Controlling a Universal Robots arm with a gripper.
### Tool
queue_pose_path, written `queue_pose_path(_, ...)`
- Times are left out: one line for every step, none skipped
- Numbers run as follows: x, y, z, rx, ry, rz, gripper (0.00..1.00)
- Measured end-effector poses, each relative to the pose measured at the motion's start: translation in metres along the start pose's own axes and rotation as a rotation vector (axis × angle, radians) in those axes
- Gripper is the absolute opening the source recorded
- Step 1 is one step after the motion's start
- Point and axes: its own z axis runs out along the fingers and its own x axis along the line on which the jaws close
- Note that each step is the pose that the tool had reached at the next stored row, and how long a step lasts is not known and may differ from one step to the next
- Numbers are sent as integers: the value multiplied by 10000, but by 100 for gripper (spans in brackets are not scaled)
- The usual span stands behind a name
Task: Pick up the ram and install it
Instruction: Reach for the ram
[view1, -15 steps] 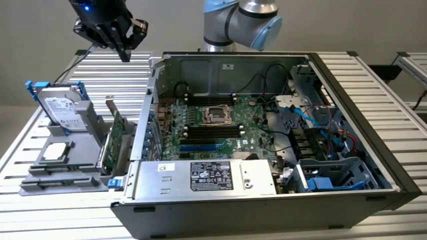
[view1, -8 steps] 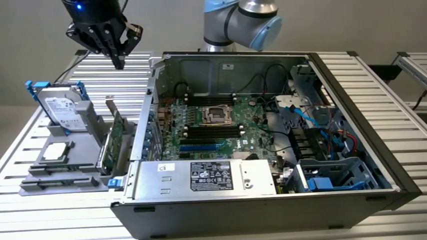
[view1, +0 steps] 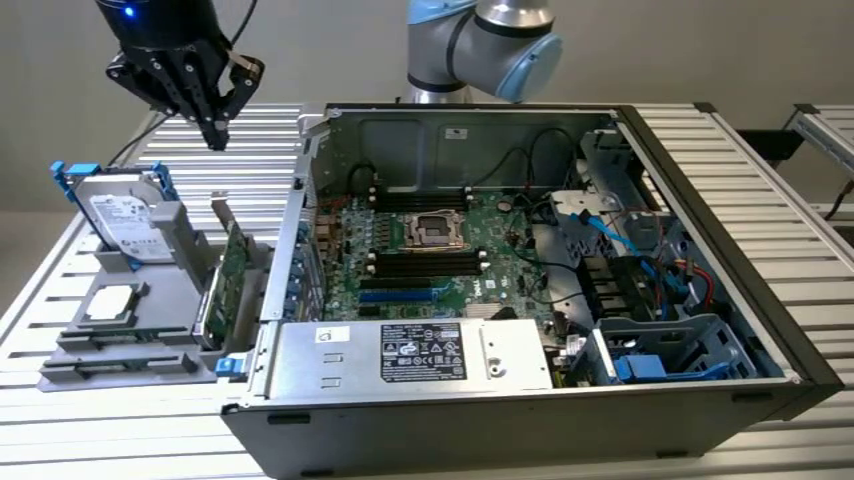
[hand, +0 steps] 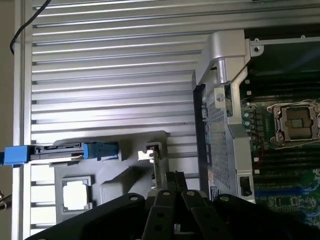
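Observation:
My gripper (view1: 214, 138) hangs shut and holds nothing, high over the slatted table at the exterior view's left, behind the grey parts holder (view1: 127, 355). A green board stands on edge in that holder. It is a tall green card with a metal bracket (view1: 238, 262). In the wrist view my gripper (hand: 172, 186) points down over the holder (hand: 115, 175), where the board shows edge-on as a thin line (hand: 157, 167). The open computer case (view1: 787, 350) holds the motherboard with long black slots (view1: 427, 263).
A hard drive with blue rails (view1: 120, 215) stands at the holder's back and a square chip (view1: 114, 300) lies in front of it. The case's metal side wall (view1: 304, 215) rises next to the holder. A power supply (view1: 414, 352) fills the case's near side.

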Motion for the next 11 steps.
queue_pose_path(16,-2,1,109,30,9,11)
queue_pose_path(34,-3,2,203,62,17,11)
queue_pose_path(54,-5,3,294,96,25,11)
queue_pose_path(72,-6,3,380,129,33,11)
queue_pose_path(93,-8,4,462,163,41,11)
queue_pose_path(114,-10,5,541,196,49,11)
queue_pose_path(135,-12,7,619,226,56,11)
queue_pose_path(159,-14,8,703,254,63,11)
queue_pose_path(185,-18,9,774,270,68,11)
queue_pose_path(213,-21,13,823,276,71,11)
queue_pose_path(241,-26,17,857,280,73,11)
